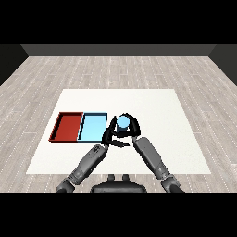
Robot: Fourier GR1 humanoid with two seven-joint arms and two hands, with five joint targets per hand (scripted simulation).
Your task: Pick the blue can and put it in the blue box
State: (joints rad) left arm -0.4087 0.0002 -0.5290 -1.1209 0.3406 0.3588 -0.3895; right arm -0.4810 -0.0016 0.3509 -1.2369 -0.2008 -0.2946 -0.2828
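Curling round the blue can (123, 122), the right robot hand (131, 127) hovers beside the blue tray (92, 128).

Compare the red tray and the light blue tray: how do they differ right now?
Colour: the red tray is dark red inside, the light blue tray pale blue. Position: the red tray lies on the outer left, the blue tray to its right, nearer the blue can. The robot hands are close to the blue tray's right edge, away from the red tray. Shared: same shape, similar size, side by side, nothing inside either.
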